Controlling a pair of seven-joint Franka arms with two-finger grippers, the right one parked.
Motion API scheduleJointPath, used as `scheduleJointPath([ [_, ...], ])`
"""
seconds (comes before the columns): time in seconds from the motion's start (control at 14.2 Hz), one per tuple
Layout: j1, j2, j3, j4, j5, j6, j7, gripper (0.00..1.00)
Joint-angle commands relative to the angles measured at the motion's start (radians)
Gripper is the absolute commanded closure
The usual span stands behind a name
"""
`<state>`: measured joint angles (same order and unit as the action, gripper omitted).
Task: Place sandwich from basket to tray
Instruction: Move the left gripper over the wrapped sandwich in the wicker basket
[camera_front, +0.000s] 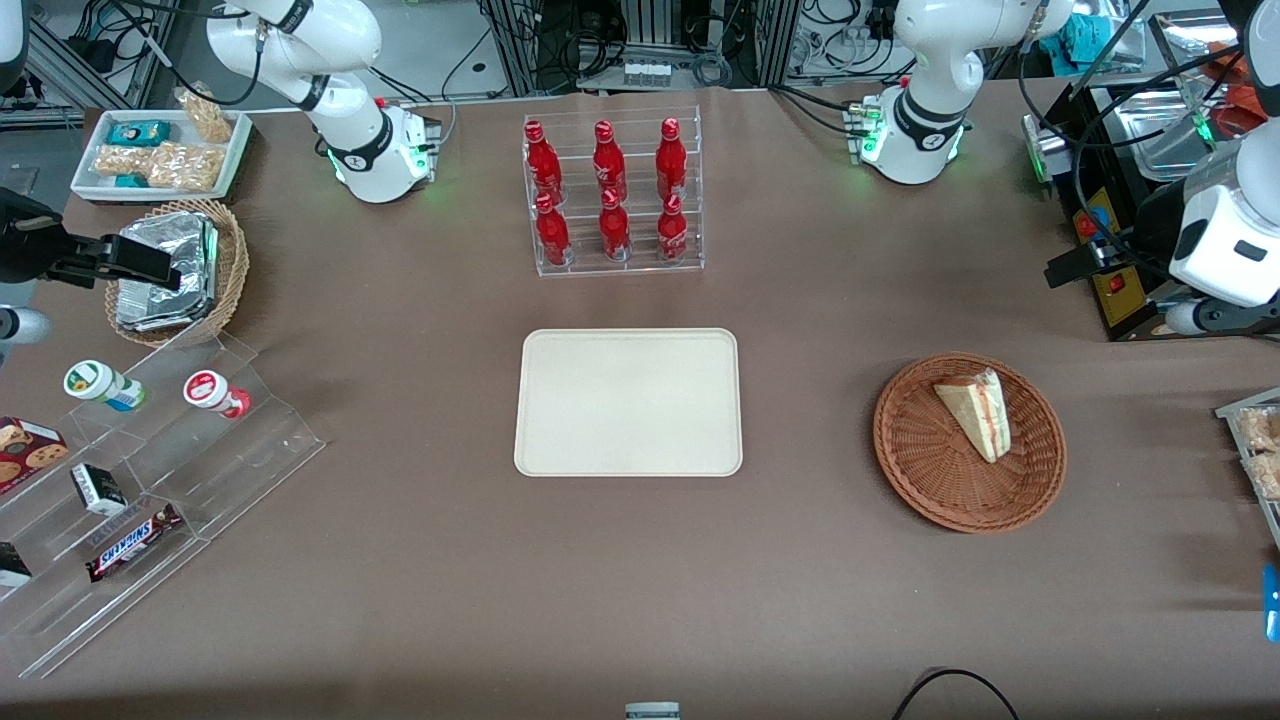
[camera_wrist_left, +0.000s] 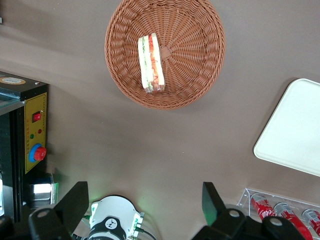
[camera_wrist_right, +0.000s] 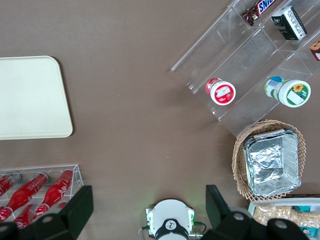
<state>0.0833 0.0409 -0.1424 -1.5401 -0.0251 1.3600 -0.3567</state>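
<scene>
On round woven wicker basket (camera_wrist_left: 195, 65): triangular white-bread sandwich (camera_wrist_left: 151, 62); end effector (camera_wrist_left: 145, 205) high above, fingers apart.

the table (camera_front: 800, 330) is a flat brown all over. the basket (camera_front: 940, 490) is reddish-brown wicker with rings of weave around a square woven centre. the sandwich (camera_front: 975, 412) is pale white bread with red and green filling stripes. the tray (camera_front: 628, 402) is plain cream-beige, no pattern. the bottles (camera_front: 606, 190) are bright red with white lettering, in a clear rack. the gripper (camera_wrist_left: 145, 207) has black fingers, hanging high over the table near the basket, on a white arm.
</scene>
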Motion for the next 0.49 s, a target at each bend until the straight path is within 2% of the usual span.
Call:
scheduleJointPath([
  [0.0,-0.011,0.004,0.014,0.011,-0.004,0.007,0.018,0.00],
  [0.28,-0.010,0.010,0.014,0.012,0.002,0.007,0.016,0.00],
  [0.42,-0.004,0.061,0.017,0.012,0.002,0.001,0.001,0.00],
])
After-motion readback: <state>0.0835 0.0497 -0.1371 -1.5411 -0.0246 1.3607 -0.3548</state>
